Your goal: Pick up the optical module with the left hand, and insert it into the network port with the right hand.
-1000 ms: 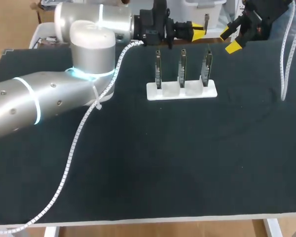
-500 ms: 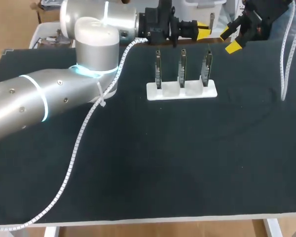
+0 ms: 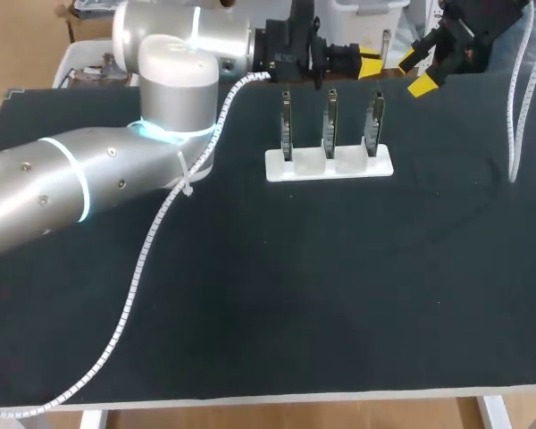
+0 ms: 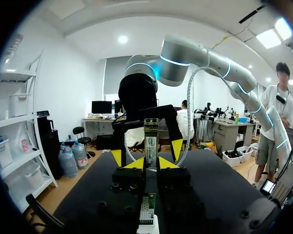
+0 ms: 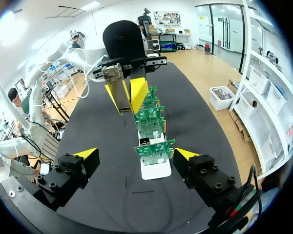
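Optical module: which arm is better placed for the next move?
Right, likely. The right claw is open, empty, facing the optical module; the left claw is shut on it.

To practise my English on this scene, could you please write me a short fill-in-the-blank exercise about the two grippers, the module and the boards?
1. The left gripper holds the optical module between its ___ fingertips.
2. The white holder carries ___ upright circuit boards.
3. The right gripper is empty, with its fingers ___.

Missing words: yellow; three; open.
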Controlling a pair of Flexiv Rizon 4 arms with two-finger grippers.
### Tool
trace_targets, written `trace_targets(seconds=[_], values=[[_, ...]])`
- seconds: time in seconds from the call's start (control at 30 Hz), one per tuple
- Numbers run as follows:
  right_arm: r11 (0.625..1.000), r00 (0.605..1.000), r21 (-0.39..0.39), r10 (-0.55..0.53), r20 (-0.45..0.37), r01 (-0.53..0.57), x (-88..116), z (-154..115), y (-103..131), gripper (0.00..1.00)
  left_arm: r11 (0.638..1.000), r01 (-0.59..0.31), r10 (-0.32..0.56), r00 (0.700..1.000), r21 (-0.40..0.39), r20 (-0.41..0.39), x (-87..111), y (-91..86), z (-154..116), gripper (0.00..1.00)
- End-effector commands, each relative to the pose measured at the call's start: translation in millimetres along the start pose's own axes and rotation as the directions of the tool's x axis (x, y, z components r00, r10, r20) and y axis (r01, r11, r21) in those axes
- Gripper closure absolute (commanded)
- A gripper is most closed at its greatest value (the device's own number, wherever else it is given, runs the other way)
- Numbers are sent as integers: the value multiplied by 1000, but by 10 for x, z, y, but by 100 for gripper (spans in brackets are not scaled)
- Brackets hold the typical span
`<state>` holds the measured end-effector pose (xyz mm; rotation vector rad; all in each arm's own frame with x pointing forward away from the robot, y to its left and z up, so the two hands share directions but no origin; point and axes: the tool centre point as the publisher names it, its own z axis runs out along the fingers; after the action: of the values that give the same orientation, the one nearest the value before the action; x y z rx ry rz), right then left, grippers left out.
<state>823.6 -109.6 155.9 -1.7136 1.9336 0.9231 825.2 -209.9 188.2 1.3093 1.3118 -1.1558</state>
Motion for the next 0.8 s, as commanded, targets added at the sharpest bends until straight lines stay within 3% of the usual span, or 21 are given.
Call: trace_targets(seconds=[0.03, 0.8], values=[[825, 1000, -566, 0, -3, -1, -19, -20, -78, 0, 1000, 4, -4, 1000, 12, -3, 20, 55, 27, 100], [825, 1000, -566, 0, -3, -1, -19, -20, -78, 0, 999, 33, -33, 999, 31, -2, 117, 104, 121, 100]])
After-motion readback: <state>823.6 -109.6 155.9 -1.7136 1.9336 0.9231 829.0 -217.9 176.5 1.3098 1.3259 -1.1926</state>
